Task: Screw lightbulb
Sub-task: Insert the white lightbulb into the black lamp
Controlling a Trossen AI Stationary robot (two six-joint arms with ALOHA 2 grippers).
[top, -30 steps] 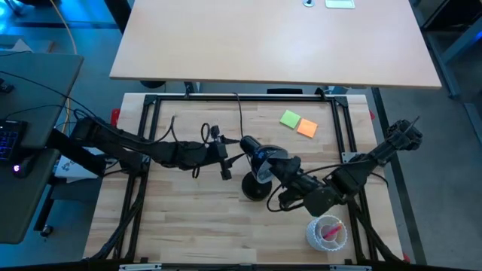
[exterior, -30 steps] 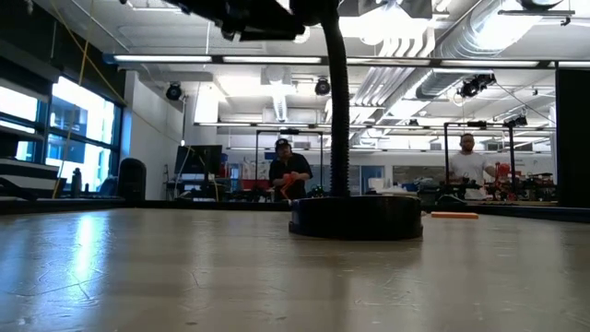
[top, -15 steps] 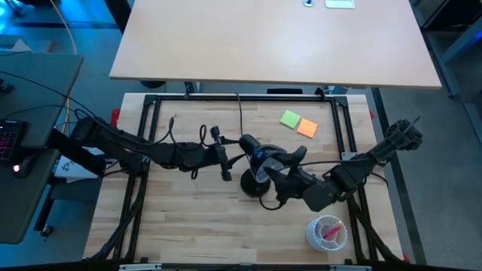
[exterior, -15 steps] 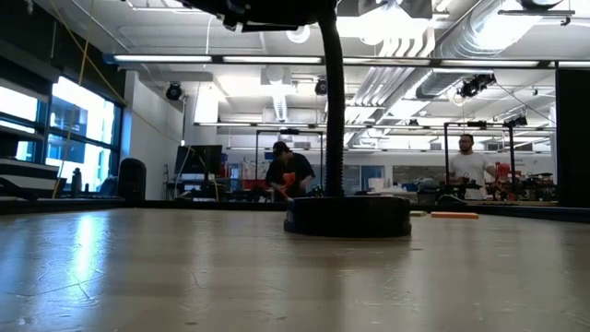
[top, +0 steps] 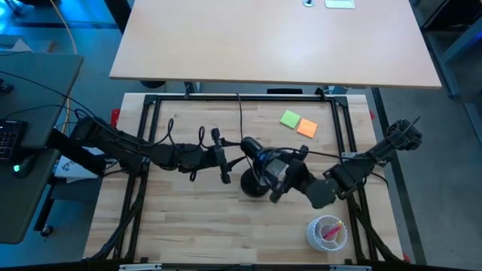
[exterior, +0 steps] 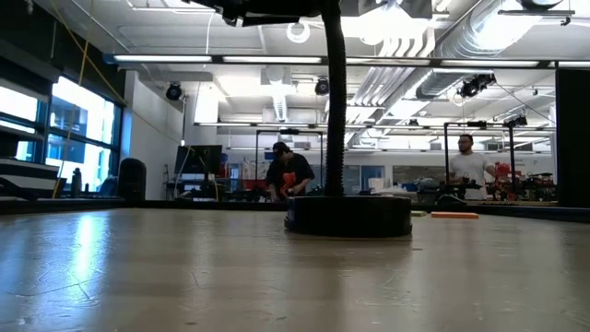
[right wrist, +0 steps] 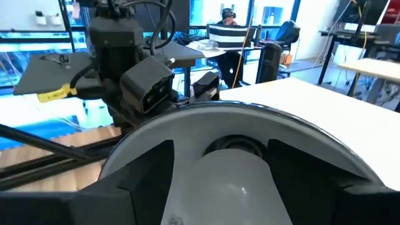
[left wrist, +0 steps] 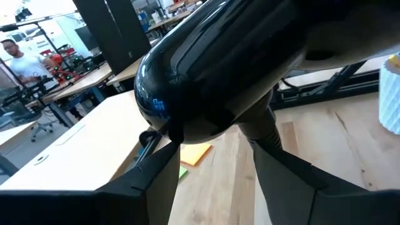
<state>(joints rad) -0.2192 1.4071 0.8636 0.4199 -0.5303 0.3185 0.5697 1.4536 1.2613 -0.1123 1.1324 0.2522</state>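
Lightbulb (right wrist: 228, 187) sits between my right gripper's (top: 277, 175) fingers (right wrist: 147, 172), clamped, its neck reaching into the white-lined shade of the black desk lamp (top: 254, 159) toward the socket (right wrist: 236, 145). My right wrist has rolled since a second ago and edged in toward the lamp head, so I judge the threads are catching and a few more turns remain. My left gripper (left wrist: 212, 181) has kept its fingers pressed on either side of the lamp head, bracing it. The lamp base (exterior: 348, 218) has slid a little across the table (exterior: 184, 277).
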